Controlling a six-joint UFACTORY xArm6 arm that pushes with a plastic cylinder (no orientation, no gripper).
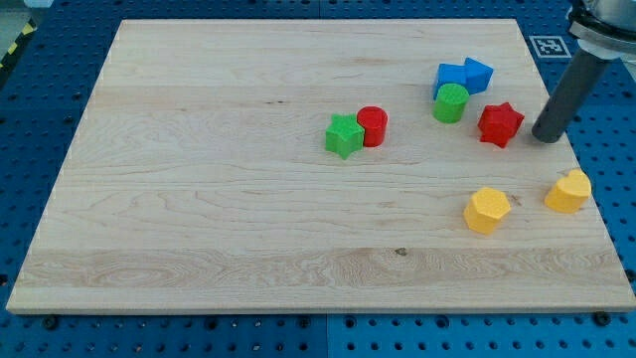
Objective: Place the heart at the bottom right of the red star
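The yellow heart (pixel 568 191) lies near the board's right edge, below and right of the red star (pixel 500 123). My tip (pixel 545 138) rests on the board just right of the red star and above the heart, touching neither. The rod rises toward the view's top right corner.
A yellow hexagon (pixel 487 210) lies left of the heart. A green cylinder (pixel 450 102) and two blue blocks (pixel 463 77) sit up and left of the red star. A green star (pixel 344 135) touches a red cylinder (pixel 373 126) near the middle. The wooden board's (pixel 199 199) right edge is close.
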